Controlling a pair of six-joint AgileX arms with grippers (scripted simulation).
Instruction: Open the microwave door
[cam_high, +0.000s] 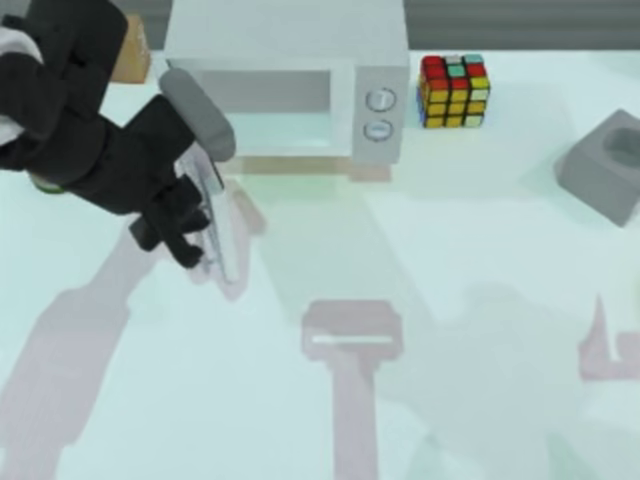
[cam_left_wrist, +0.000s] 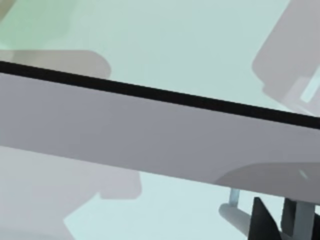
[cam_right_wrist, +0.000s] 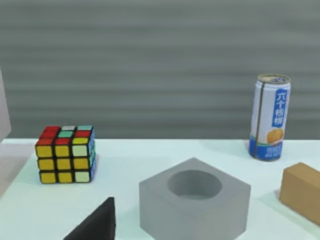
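Note:
The light grey microwave (cam_high: 290, 40) stands at the back of the table, two round knobs on its right-hand panel. The microwave door (cam_high: 198, 112) stands swung out toward the front left, and the cavity (cam_high: 270, 110) is exposed. My left gripper (cam_high: 200, 255) is shut on the door's pale handle bar (cam_high: 218, 235) at the door's free end. In the left wrist view the door (cam_left_wrist: 150, 135) crosses as a wide grey band, and the left gripper (cam_left_wrist: 276, 220) holds the handle (cam_left_wrist: 239, 217). My right gripper (cam_right_wrist: 102, 225) is out of the top view and shows only as a dark wedge.
A coloured puzzle cube (cam_high: 455, 92) sits right of the microwave. A dark grey block with a round hollow (cam_high: 605, 165) is at the right edge. A tan box (cam_high: 130, 50) lies behind my left arm. A drink can (cam_right_wrist: 270, 117) and another tan box (cam_right_wrist: 302, 192) appear in the right wrist view.

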